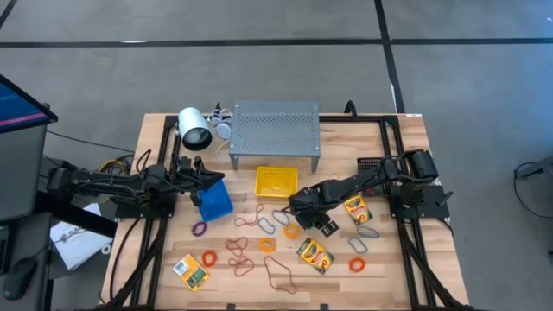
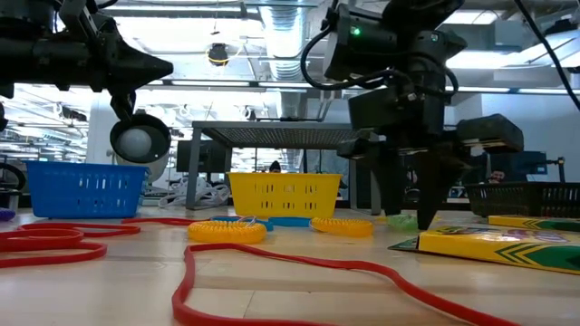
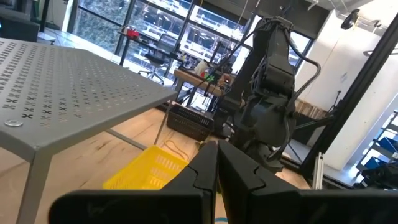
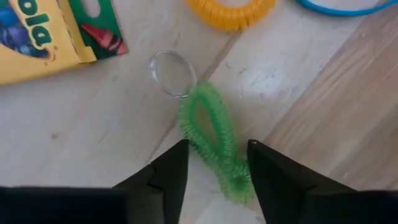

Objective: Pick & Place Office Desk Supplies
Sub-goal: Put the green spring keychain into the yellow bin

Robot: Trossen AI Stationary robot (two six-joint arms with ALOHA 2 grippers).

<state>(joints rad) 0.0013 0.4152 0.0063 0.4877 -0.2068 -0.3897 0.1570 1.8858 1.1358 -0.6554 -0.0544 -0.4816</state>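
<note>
Wooden table (image 1: 393, 268) is seen with the grey perforated shelf (image 1: 275, 130) at its back edge, a yellow bin (image 1: 276, 181) just in front of it and a blue bin (image 1: 214, 200) toward the left; nothing can be made out inside either bin. Right arm is reached in across the table middle, right gripper (image 4: 214, 163) pointed down at the tabletop with fingers (image 4: 166, 173) parted; nothing is gripped. A green coiled band (image 4: 211, 140) lies flat on the wood with its near end between the two fingertips, apart from both of them as far as can be told; a small clear ring (image 4: 170, 73) touches its far end. Left gripper (image 3: 216, 180) is held above the blue bin, pressed shut with nothing in it, facing the shelf and yellow bin. Three yellow-green crayon boxes are on the table: one (image 1: 356, 208) just right of the right gripper, one (image 1: 314, 255) in front of it, one (image 1: 192, 270) at the front left. Partial lettering "ola" is readable on the box nearest the gripper in the right wrist view (image 4: 46, 34); the full brand is cut off. Loose bands in orange, red, purple and blue are scattered across the table middle, including a large red loop (image 1: 278, 275) near the front edge and an orange coiled band (image 4: 231, 11) just beyond the green one.
</note>
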